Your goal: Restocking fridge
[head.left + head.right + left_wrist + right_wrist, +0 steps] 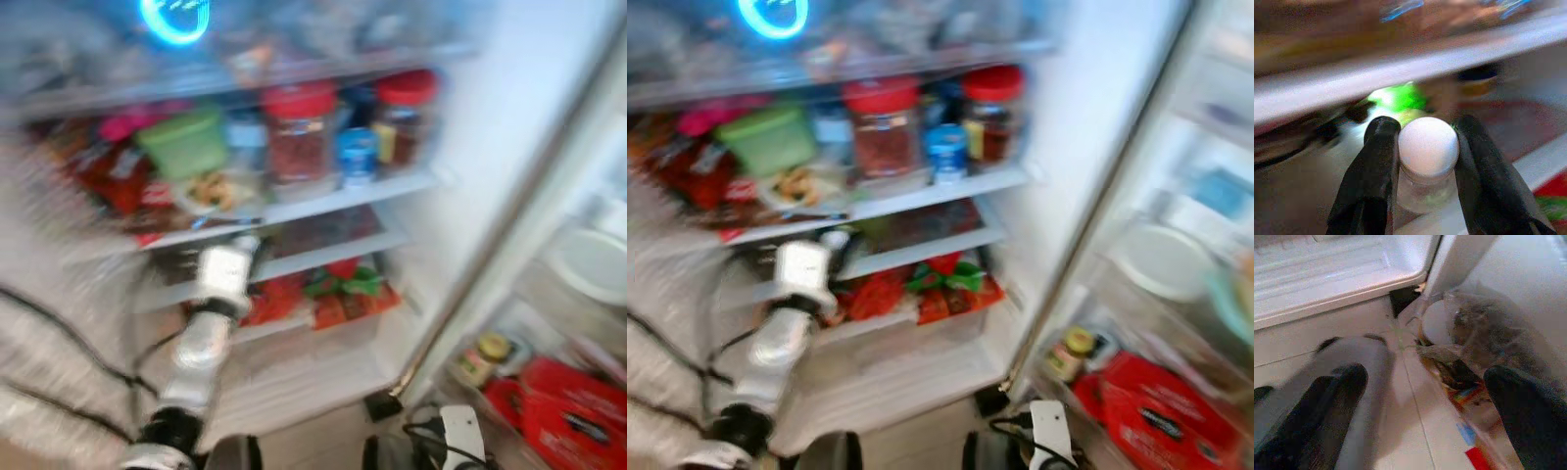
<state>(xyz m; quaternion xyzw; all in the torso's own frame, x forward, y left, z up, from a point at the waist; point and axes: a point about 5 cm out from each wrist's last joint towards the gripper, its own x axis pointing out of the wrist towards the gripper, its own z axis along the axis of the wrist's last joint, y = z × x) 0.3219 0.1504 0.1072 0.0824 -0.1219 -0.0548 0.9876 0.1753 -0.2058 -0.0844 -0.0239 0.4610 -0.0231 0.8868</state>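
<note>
Black fingers (1376, 166) of the left hand (1427, 147) were clamped on a white-capped bottle (1428, 147), arm reaching under a fridge shelf (294, 208). That shelf held red-lidded jars (299, 132) and a green tub (184, 142). Right hand (1430, 406) hung wide open, holding nothing, above the floor (1415, 416).

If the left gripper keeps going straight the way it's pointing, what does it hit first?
Probably the green-topped item lying just beyond the white-capped bottle held in the left gripper, under the white shelf edge. Blur makes depth uncertain.
</note>
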